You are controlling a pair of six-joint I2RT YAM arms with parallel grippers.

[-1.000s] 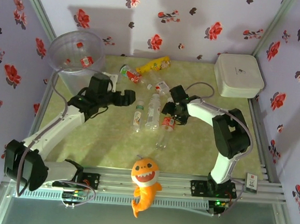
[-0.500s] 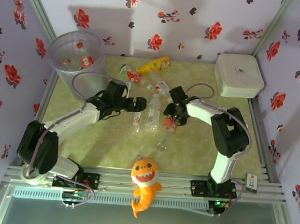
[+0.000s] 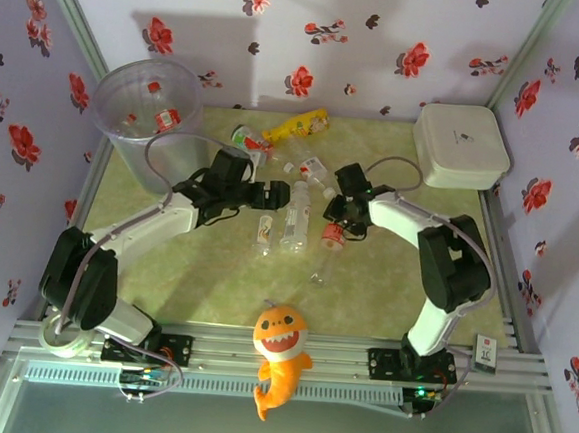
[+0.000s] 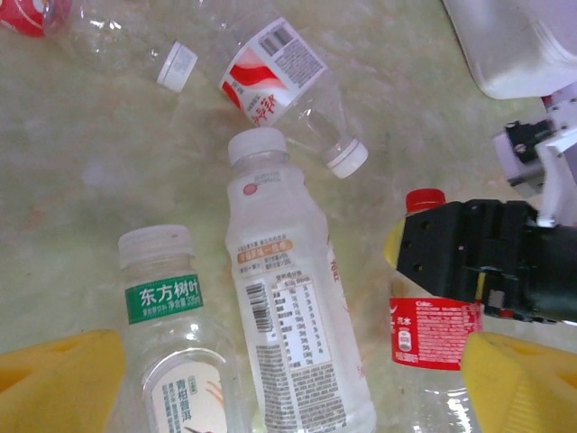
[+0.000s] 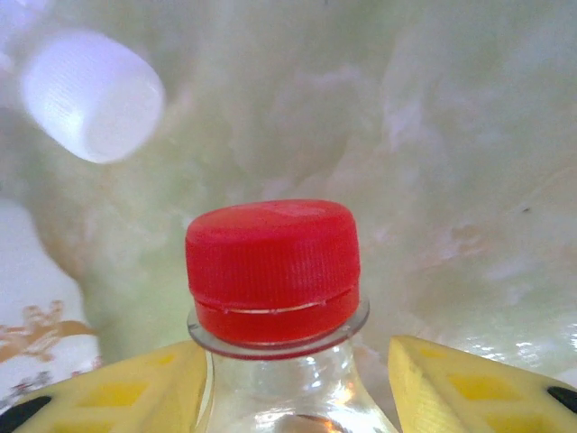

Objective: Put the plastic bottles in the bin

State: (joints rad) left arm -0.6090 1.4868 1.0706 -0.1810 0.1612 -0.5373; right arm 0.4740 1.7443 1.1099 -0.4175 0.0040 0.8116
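Right gripper (image 5: 293, 383) straddling red-capped bottle (image 5: 270, 271) neck, clamped.

Probably a robot lab's test booth: floral-papered walls (image 3: 383, 43) enclose a green tabletop (image 3: 214, 281) framed with aluminium rails (image 3: 338, 359).

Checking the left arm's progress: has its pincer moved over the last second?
Yes. In the overhead view the left pincer has moved right, away from the tall round translucent plastic bin, and now hangs open over the clear plastic bottles mid-table.
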